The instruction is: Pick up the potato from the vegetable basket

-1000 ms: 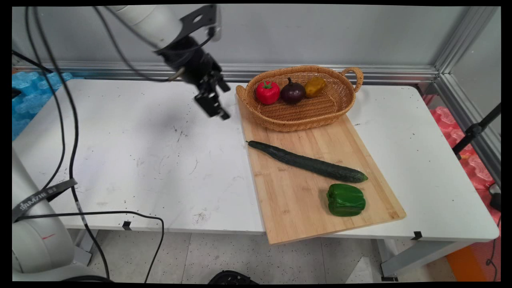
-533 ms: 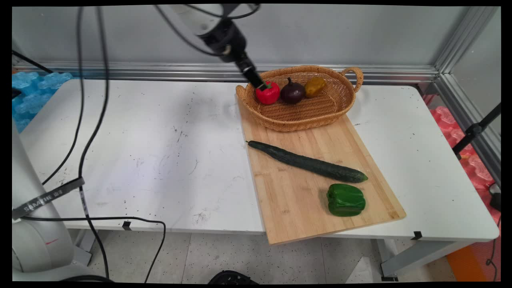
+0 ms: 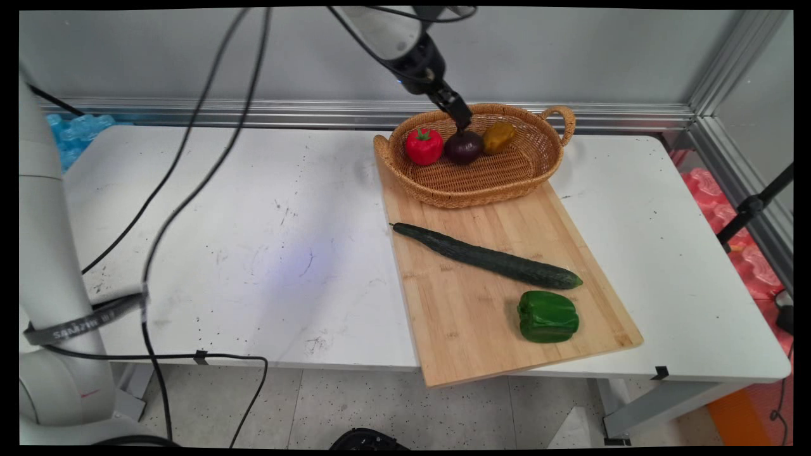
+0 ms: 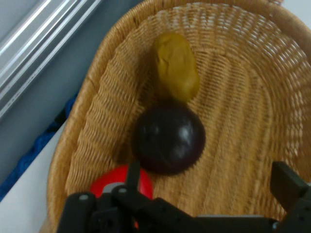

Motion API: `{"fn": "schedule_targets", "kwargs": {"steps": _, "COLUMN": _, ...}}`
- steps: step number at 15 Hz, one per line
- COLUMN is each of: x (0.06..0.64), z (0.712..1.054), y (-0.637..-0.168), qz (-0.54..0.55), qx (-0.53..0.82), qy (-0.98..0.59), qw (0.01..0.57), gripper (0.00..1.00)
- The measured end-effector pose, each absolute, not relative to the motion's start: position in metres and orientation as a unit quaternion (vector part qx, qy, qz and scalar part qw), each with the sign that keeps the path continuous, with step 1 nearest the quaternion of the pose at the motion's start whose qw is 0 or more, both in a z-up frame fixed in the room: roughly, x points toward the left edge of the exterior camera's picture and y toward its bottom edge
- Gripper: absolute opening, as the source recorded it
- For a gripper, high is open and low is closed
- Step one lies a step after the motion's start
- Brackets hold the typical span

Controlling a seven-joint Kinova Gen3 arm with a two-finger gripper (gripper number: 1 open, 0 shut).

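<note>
My gripper [image 3: 461, 120] hangs over the back of a wicker basket [image 3: 538, 168], just above a dark purple onion [image 3: 464, 147]. A red tomato [image 3: 424, 145] lies to the onion's left and a yellow-brown potato [image 3: 498, 137] to its right. The hand view looks down into the basket [image 4: 243, 73], with the onion [image 4: 168, 137] in the middle, the potato [image 4: 176, 66] beyond it and the tomato [image 4: 116, 182] partly hidden by the linkage. The gripper [image 4: 209, 187] is open, its fingers wide apart with nothing between them.
The basket stands on the far end of a wooden cutting board [image 3: 469, 316]. A long cucumber [image 3: 488, 256] lies across the board and a green bell pepper [image 3: 548, 316] sits near its front right corner. Black cables hang at the left.
The gripper has swung right, from over the bare table left of the basket, past the tomato, to above the onion. Nothing on the table has moved.
</note>
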State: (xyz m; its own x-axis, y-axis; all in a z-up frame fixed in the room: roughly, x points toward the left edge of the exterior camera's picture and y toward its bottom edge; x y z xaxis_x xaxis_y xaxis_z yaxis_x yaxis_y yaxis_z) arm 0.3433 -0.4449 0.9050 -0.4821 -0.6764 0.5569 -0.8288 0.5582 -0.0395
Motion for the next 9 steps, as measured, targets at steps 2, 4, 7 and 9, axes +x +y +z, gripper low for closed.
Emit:
{"fn": "schedule_targets", "kwargs": {"steps": 2, "x": 0.327, "z": 0.890, "y": -0.463, "qz": 0.154, "qx": 0.452, "qy": -0.843, "qw": 0.247, "gripper": 1.00}}
{"fn": "schedule_targets", "kwargs": {"steps": 4, "x": 0.313, "z": 0.875, "y": -0.480, "qz": 0.155, "qx": 0.454, "qy": -0.843, "qw": 0.244, "gripper": 1.00}}
{"fn": "schedule_targets", "kwargs": {"steps": 7, "x": 0.292, "z": 0.852, "y": -0.505, "qz": 0.158, "qx": 0.455, "qy": -0.844, "qw": 0.238, "gripper": 1.00}}
{"fn": "schedule_targets", "kwargs": {"steps": 9, "x": 0.280, "z": 0.838, "y": -0.521, "qz": 0.160, "qx": 0.455, "qy": -0.844, "qw": 0.235, "gripper": 1.00}}
